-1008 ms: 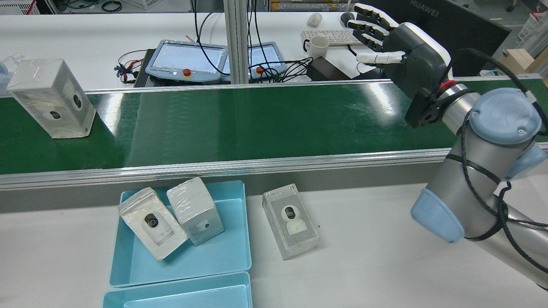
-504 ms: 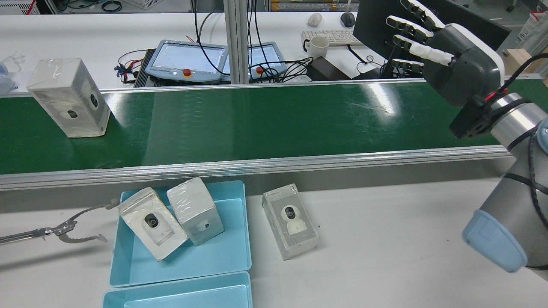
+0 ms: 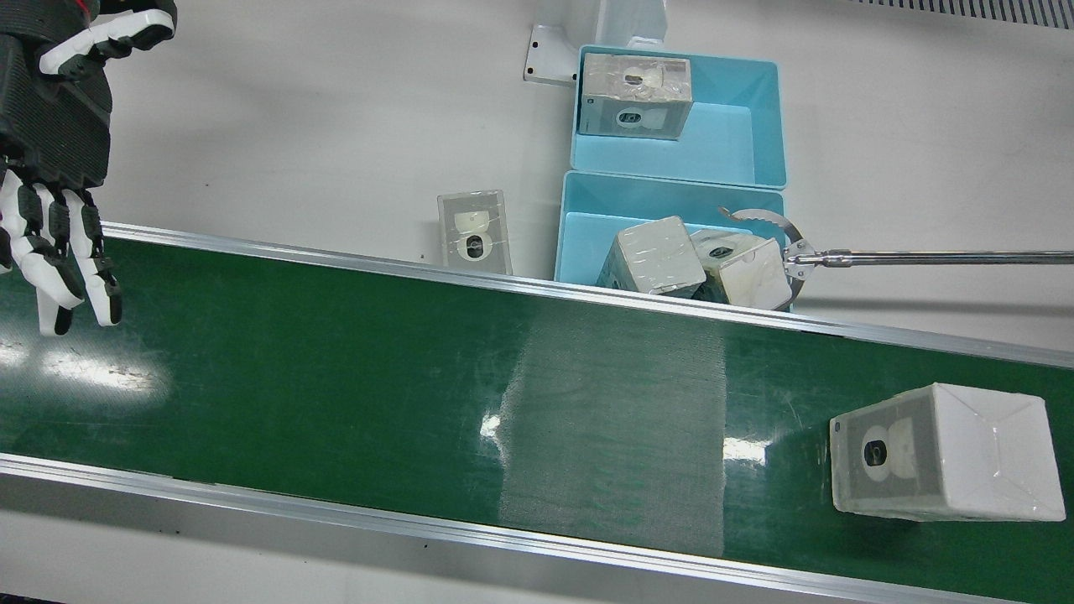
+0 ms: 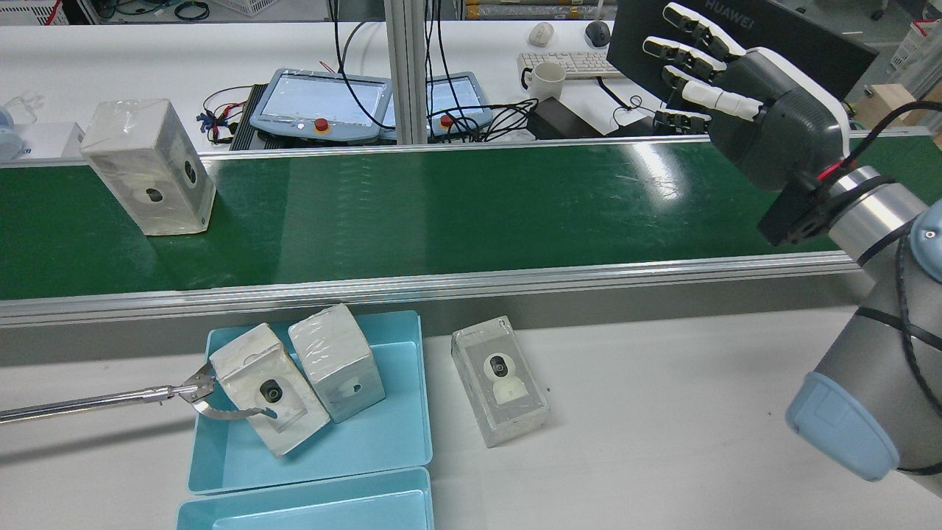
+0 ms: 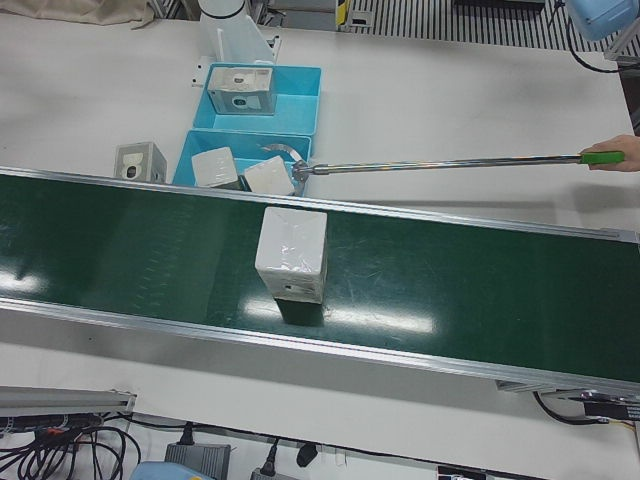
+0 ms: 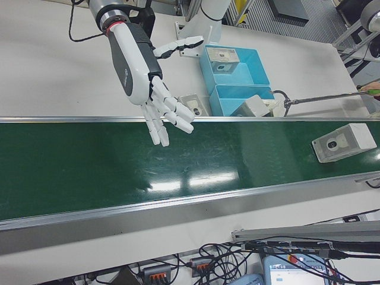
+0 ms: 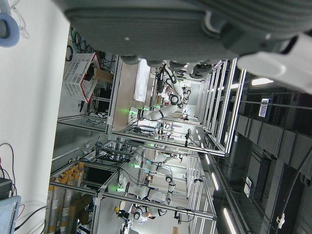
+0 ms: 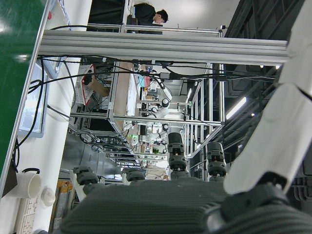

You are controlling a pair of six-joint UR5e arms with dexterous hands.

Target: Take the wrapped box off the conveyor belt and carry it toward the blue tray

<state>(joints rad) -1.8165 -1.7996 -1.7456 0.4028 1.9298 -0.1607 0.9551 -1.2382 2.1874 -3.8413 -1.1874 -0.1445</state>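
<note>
A white plastic-wrapped box [image 4: 151,169] stands on the green conveyor belt [image 4: 456,206] at its left end in the rear view. It also shows in the front view [image 3: 944,453], the left-front view [image 5: 292,253] and the right-front view [image 6: 343,142]. My right hand [image 4: 765,110] is open with fingers spread, held above the belt's opposite end, far from the box; it also shows in the front view [image 3: 50,151] and the right-front view [image 6: 142,65]. The blue tray [image 4: 368,442] lies on the table before the belt and holds two wrapped boxes. My left hand [image 7: 161,29] is out of the rear view.
A long metal grabber tool [image 4: 199,394], held by a person's hand [image 5: 612,153], clasps one box in the tray. Another wrapped box [image 4: 500,383] lies on the table right of the tray. A second blue tray [image 3: 730,143] holds one box [image 3: 636,92].
The box on the belt has travelled rightward in the rear view. The grabber tool came in from the left and closed around a box in the tray. My right hand swung right and stayed open.
</note>
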